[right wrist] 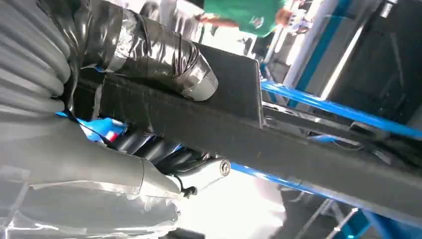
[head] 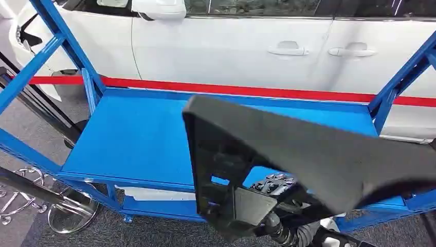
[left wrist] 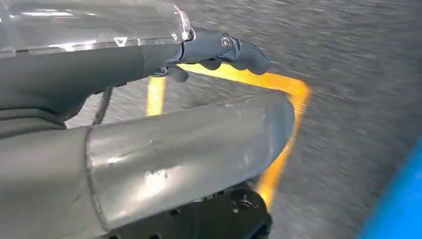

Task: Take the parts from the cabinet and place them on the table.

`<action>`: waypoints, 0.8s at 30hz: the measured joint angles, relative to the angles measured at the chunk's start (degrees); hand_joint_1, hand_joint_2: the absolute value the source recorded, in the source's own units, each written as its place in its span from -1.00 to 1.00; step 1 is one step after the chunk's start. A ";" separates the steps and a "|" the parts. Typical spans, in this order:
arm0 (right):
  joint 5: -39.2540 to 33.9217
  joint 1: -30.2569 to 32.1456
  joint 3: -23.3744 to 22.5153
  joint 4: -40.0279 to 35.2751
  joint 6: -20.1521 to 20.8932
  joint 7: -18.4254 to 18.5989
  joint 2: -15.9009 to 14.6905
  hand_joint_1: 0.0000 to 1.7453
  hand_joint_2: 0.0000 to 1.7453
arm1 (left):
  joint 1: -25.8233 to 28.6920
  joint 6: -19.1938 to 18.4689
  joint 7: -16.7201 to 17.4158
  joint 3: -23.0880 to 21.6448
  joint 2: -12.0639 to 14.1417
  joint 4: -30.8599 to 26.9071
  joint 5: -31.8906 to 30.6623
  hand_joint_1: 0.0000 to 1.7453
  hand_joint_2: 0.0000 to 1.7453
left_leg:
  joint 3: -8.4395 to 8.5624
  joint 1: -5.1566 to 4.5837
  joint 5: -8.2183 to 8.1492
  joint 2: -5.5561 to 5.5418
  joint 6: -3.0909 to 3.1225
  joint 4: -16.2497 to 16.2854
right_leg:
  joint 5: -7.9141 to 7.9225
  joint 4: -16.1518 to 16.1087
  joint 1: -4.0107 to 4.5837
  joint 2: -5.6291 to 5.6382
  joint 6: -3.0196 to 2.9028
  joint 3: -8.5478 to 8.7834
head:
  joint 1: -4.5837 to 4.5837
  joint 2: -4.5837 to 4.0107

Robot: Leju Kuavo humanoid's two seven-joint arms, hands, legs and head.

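Part (head: 319, 154): large black plastic panel, flat face up, ribbed frame on its underside; in the head view it fills 4 to 6 o'clock and hangs above the near edge of the blue table (head: 133, 136). Not set down yet, as far as I can tell.

Right hand (head: 280, 188) grasps the part from below, at about 6 o'clock in the head view. Right wrist view confirms: taped thumb (right wrist: 169, 59) lies over one face of the panel's edge, dark fingers (right wrist: 149, 147) curl under the other. Clamped on an edge only.

Left hand (left wrist: 219, 52) hangs over grey carpet with a yellow floor line; fingers open, nothing in them.

White car (head: 247, 46) stands past the table at 12 o'clock, behind a red band. A person in green (right wrist: 239, 12) appears far off in the right wrist view.

Risks, my judgement:
- One-hand edge grip on a wide panel: the far end could sag or twist out of the hand.
- Low corner could catch the table's near rail or the right upright (head: 396, 87) on approach.
- Released too near the edge, it could tip off.
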 joint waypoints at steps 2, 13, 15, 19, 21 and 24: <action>-0.57 -0.46 0.00 -1.22 -0.98 0.39 -0.04 1.00 1.00 | -0.51 1.46 5.69 -0.04 -0.09 0.00 -1.17 -1.00 -1.00 | 4.89 -0.44 -0.70 0.10 0.80 -7.75 | 0.60 -0.01 0.21 -0.04 0.55 -0.37 | 0.02 0.00; -0.77 2.19 -5.90 -4.54 -1.57 0.92 -5.31 1.00 1.00 | 0.07 6.07 20.73 0.07 -3.02 0.37 -2.12 -1.00 -1.00 | 0.40 -0.14 3.22 0.74 2.43 -8.60 | -7.17 14.91 -0.73 0.48 3.42 -3.95 | 0.02 0.00; -0.31 2.60 -6.38 -5.04 -1.55 0.85 -5.51 1.00 1.00 | 0.05 6.05 20.67 0.07 -3.06 0.37 -2.12 -1.00 -1.00 | -0.16 -0.08 3.56 0.74 2.07 -8.28 | -3.10 5.44 -1.03 0.48 3.43 2.42 | 0.02 0.00; 2.49 2.52 -6.64 -6.07 -2.27 -0.11 -5.51 1.00 1.00 | -0.19 6.05 17.44 0.13 -2.82 0.37 -2.14 -1.00 -1.00 | -0.97 -0.28 4.62 0.72 0.67 -7.94 | -3.31 -2.12 -0.46 0.66 2.58 6.32 | 0.00 0.00; 3.56 2.44 -6.62 -6.18 -2.77 -0.26 -5.51 1.00 1.00 | -0.36 5.66 15.83 0.20 -2.51 0.37 -2.21 -1.00 -1.00 | -1.26 -0.46 4.98 0.61 -0.11 -7.90 | -2.65 -2.45 -0.83 0.51 1.47 5.87 | 0.00 0.00; 4.07 1.87 -6.62 -6.73 -3.10 -0.77 -5.53 1.00 1.00 | -0.68 4.30 13.39 0.24 -2.12 0.37 -2.91 -1.00 -1.00 | -4.25 -0.07 -3.02 0.51 -0.81 0.27 | -1.33 -2.31 -0.81 0.33 0.09 4.32 | 0.00 0.00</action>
